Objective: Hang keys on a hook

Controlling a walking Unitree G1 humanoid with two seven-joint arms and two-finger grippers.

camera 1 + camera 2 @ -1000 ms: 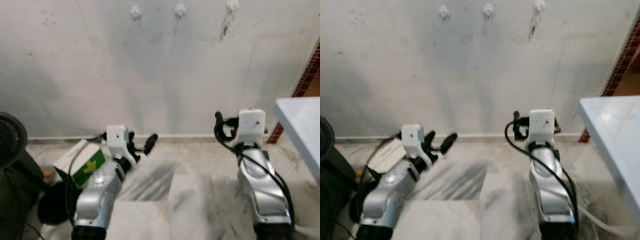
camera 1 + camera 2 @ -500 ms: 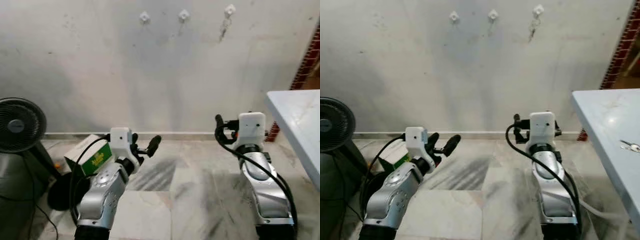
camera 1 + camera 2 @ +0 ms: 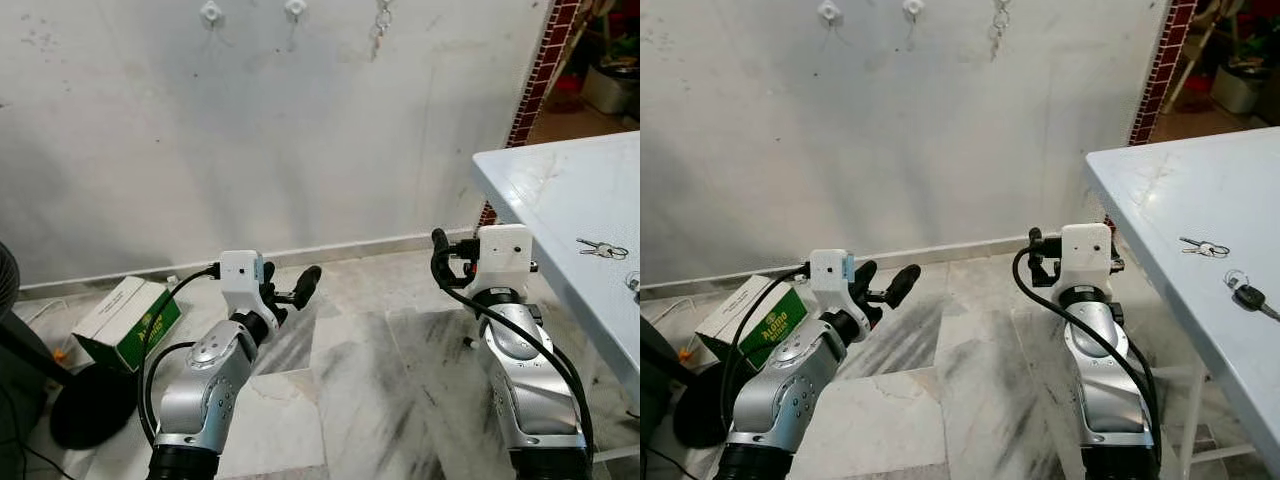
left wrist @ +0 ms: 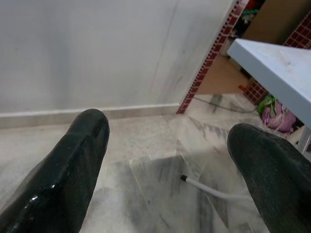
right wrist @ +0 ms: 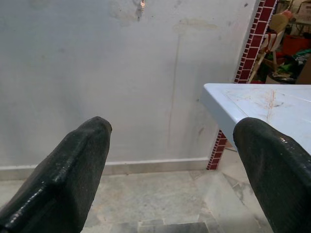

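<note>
White wall with hooks [image 3: 295, 8] is now seen swung leftward by a camera turn, so the table [image 3: 1160, 190] bearing keys [image 3: 1203, 247] is brought into view, while left gripper [image 4: 165, 155] and right gripper [image 5: 170, 160] are held spread and empty.

I see a small silver bunch of keys [image 3: 1203, 247] lying flat on the pale table [image 3: 1160, 190], with a black-headed key [image 3: 1246, 295] nearby; three white wall hooks [image 3: 912, 8] sit high up.

Keys [image 3: 1203, 246] on table [image 3: 1160, 190], right of hooks [image 3: 913, 9].
</note>
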